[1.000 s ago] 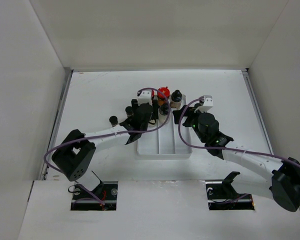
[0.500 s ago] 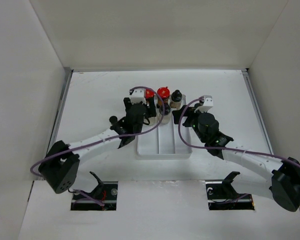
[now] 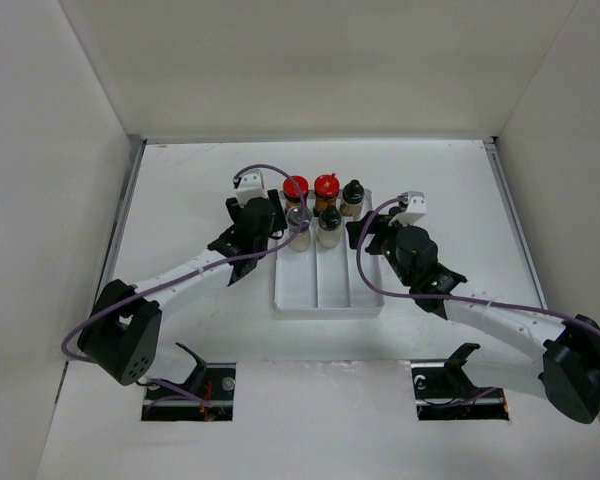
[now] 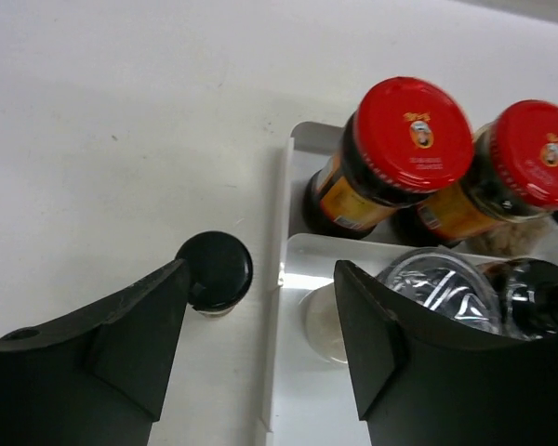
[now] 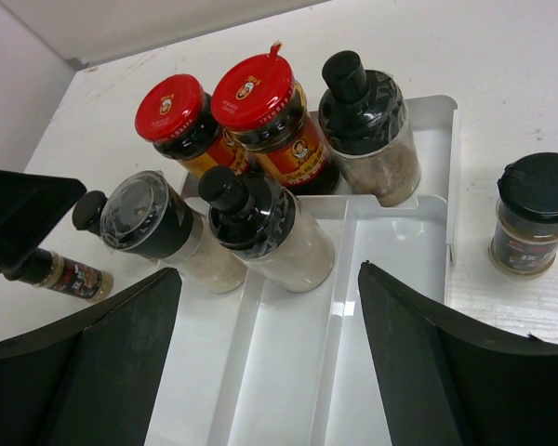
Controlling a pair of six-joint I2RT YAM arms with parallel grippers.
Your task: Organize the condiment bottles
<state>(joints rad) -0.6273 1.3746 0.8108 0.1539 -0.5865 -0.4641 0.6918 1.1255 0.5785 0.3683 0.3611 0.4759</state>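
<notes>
- Two red-capped jars, brown contents, upright side by side at the far end of the white tray.
- One black-capped pale jar, upright beside them in the tray's far right corner.
- A grey-lidded jar and a second black-capped pale jar, side by side in the next row nearer, inside the tray.
- A slim dark bottle, standing on the table just outside the tray's left wall.
- A black-lidded brown jar, standing on the table just outside the tray's right wall.
- Empty left gripper, fingers spread wide, over the tray's left wall; one finger just beside the slim dark bottle's cap.
- Empty right gripper, fingers spread wide, above the tray's bare near part.
</notes>
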